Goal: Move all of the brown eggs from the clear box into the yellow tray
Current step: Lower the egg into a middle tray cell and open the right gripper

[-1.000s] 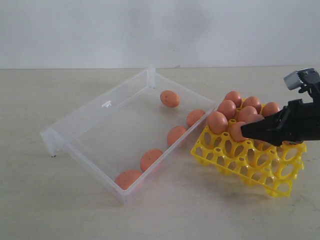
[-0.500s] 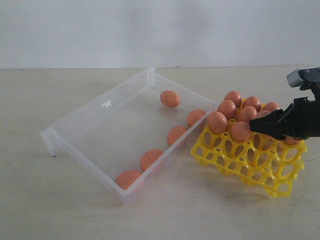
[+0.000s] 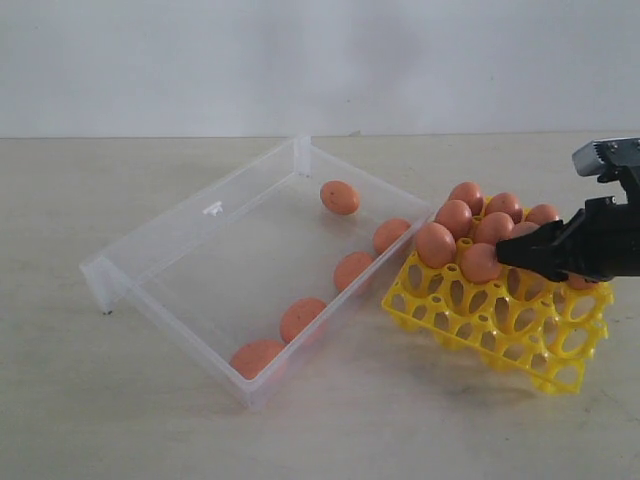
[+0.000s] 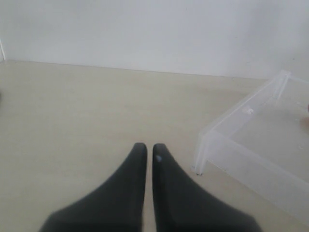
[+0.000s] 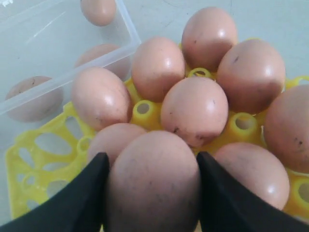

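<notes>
Starting at the right claw (image 5: 152,157): about half open and squeezing one brown egg (image 5: 153,186). Touching that egg with a black finger (image 5: 82,198) on each side. Reaching in low from the right edge of the scene. Holding the egg over the yellow tray (image 3: 395,298), at the near edge of the bunch of brown eggs (image 3: 494,228) sitting there. Cannot tell if it is resting in a cup or just above one.

Around the claw, lots of eggs packed close together in the far part of the tray. Along the near side, open cups (image 3: 520,322) with nothing in them. Under it all, the pale table (image 3: 100,420).

Just left of the tray, the clear box (image 3: 215,265). Inside it, five more eggs: one alone toward the far corner, and four in a line along the right wall.

Over at the left claw (image 4: 149,147): closed up, fingers almost touching, nothing between them. Hanging over bare table, close to a corner of the box.
</notes>
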